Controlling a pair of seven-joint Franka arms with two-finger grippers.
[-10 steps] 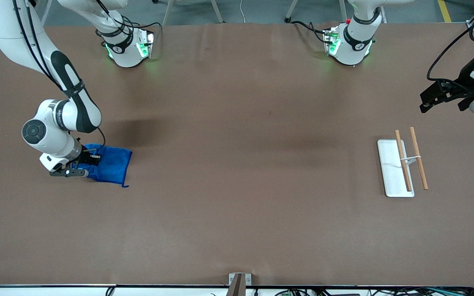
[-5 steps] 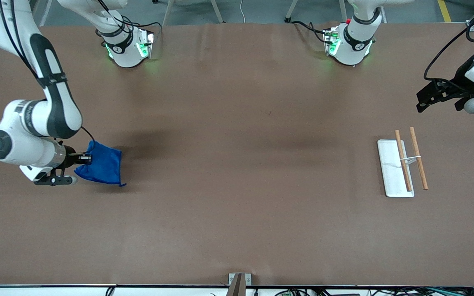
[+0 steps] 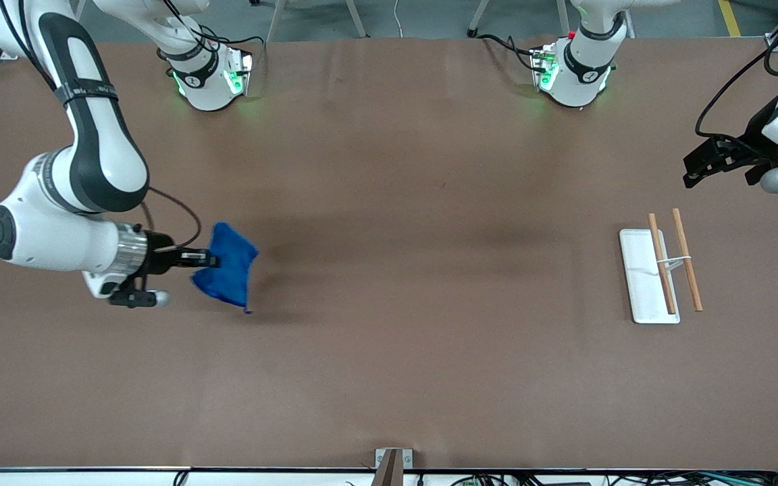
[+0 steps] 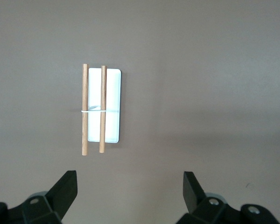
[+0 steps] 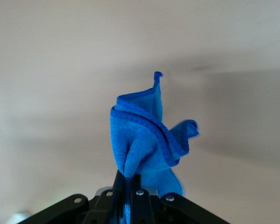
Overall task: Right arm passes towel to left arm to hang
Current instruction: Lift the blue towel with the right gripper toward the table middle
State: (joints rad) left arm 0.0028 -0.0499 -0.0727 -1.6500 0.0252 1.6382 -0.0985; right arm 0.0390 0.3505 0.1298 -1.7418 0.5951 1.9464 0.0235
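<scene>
The royal-blue fuzzy towel hangs bunched from my right gripper, lifted off the brown table at the right arm's end. In the right wrist view the towel is pinched between the shut fingers. My left gripper is open and empty, in the air over the table's edge at the left arm's end. In the left wrist view its two black fingertips stand wide apart over bare table, with the rack in sight.
A white rectangular base with two wooden dowels held over it, a small hanging rack, lies on the table at the left arm's end. Both arm bases stand along the table's edge farthest from the front camera.
My right gripper has lifted the towel off the table and carried it toward the table's middle. The towel now hangs bunched. The left arm shifted only slightly.
</scene>
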